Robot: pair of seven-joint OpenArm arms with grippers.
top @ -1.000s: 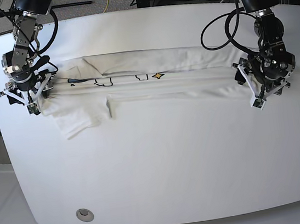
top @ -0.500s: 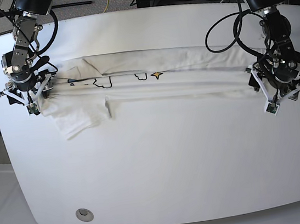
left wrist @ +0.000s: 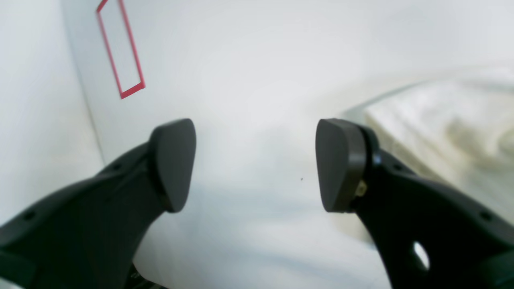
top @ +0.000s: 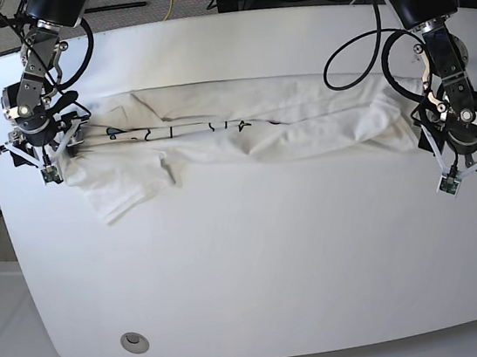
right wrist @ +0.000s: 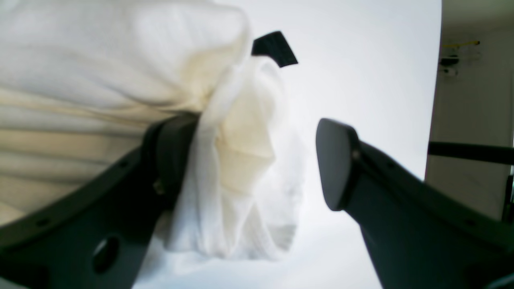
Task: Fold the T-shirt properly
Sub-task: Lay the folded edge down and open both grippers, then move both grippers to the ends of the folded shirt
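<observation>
a: at the left side of the base view, what is the right hand (top: 44,151) doing?

b: it sits on the end of the t-shirt (top: 241,130), close to the left rim of the bench (top: 259,264). the right wrist view shows its fingers spread wide. one finger (right wrist: 172,156) is pressed against bunched white cloth, the other (right wrist: 337,164) stands clear over bare bench, so nothing is pinched between them.

a: and the shirt itself?

b: it lies as a long, rumpled band across the far half of the bench, running from the right hand toward the left hand (top: 464,153). a sleeve flap juts toward the near edge just beside the right hand. a thin strip of dark print shows along the middle crease; i can't read it. the cloth looks slack, with loose folds through the middle and right.

a: moving right?

b: the left hand hangs just past the shirt's right end, near the bench's right rim. the left wrist view has both pads (left wrist: 341,164) well apart over bare bench, gripping nothing. the shirt's edge (left wrist: 441,128) lies beside the right-side pad, blurred; i can't tell whether it touches.

a: anything else?

b: a red outlined mark (left wrist: 120,48) sits on the bench beyond the left hand, and two round fittings (top: 135,341) are set near the front edge.
</observation>
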